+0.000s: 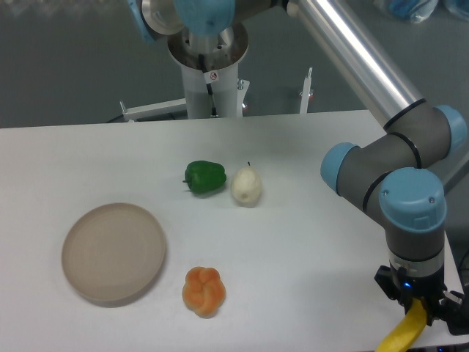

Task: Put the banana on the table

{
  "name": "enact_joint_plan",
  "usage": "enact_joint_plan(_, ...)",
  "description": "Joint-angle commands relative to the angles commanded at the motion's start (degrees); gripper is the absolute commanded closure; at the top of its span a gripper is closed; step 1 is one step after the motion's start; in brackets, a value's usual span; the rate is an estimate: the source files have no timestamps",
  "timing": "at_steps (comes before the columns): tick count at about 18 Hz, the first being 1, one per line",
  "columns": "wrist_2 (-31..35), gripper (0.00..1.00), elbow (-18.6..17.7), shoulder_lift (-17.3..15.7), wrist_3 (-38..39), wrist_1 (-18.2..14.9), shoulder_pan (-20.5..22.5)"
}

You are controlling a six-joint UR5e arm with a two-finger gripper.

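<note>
The bright-yellow banana (403, 334) hangs at the bottom right, its upper end caught in my gripper (419, 304), its lower end running out of the frame's bottom edge. The gripper points down over the front right corner of the white table (293, 249) and is shut on the banana. The fingertips are mostly hidden behind the black gripper body and the banana. I cannot tell whether the banana touches the tabletop.
A round beige plate (113, 253) lies at the front left. A green pepper (204, 177) and a pale pear (246, 186) sit side by side mid-table. An orange bun-like thing (203, 290) lies in front of them. The arm's base (209, 66) stands behind the table.
</note>
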State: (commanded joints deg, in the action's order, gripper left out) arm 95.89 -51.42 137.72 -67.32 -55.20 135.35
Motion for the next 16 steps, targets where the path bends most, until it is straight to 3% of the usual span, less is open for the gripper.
enact_joint_plan(16,0.2,0.8,-1.0,-0.7,2.6,0.2,-1.0)
